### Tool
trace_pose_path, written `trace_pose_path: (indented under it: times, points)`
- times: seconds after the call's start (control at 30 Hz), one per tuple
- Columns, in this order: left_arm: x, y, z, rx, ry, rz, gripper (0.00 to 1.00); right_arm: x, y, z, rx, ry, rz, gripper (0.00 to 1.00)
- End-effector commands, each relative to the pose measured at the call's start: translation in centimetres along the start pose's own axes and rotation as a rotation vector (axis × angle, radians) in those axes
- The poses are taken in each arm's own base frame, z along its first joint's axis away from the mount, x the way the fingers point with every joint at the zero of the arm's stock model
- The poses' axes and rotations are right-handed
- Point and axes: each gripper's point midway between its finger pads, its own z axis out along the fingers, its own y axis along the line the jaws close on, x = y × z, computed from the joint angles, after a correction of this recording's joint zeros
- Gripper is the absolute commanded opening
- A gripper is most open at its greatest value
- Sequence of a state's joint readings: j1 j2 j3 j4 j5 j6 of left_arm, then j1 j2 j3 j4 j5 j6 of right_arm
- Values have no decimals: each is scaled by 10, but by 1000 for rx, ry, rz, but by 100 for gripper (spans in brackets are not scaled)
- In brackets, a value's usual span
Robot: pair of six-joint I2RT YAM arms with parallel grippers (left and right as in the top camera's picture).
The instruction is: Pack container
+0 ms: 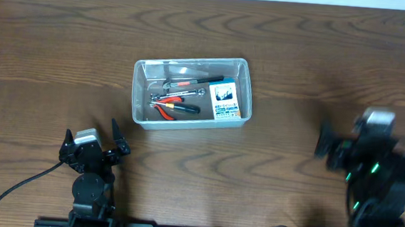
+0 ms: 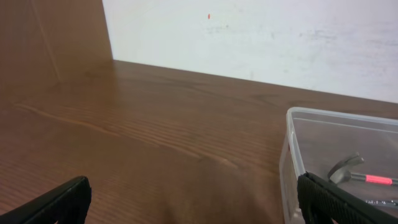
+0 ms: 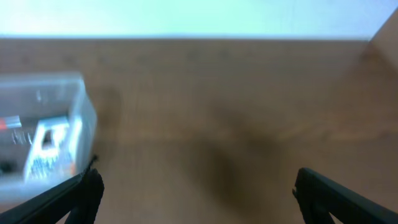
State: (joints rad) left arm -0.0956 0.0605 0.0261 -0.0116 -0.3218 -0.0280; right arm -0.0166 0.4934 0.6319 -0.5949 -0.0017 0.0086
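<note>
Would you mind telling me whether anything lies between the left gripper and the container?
Nothing visible does. In the overhead view, only bare table lies between the open left gripper and the container, and the left wrist view shows plain wood right up to its wall.

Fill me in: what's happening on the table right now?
Neither arm is holding anything. The container sits mid-table with several hand tools already inside, including red-handled pliers, and a small blue-and-white box at its right end. The left gripper hangs open and empty near the container's front-left corner, clear of it. The right gripper is open and empty too, off to the right, and its views are blurred. No other item to pack is in view.
</note>
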Motion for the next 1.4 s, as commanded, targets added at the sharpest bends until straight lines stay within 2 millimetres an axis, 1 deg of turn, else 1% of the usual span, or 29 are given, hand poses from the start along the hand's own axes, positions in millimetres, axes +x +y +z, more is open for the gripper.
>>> trace_pose_path:
  times: [0.0,0.1,0.23,0.43,1.37]
  points:
    - [16,4,1,-21,42,20,98,42,8,3,-43,4,8,99]
    - [16,4,1,-21,42,20,98,73,7,7,-43,-3,8,99]
    - [16,4,1,-21,42,20,98,101,7,16,-43,-6,9,99]
    - [16,4,1,-21,42,20,98,121,7,25,-41,-9,8,99]
    - [16,4,1,-21,42,20,98,121,6,25,-36,-11,8,99]
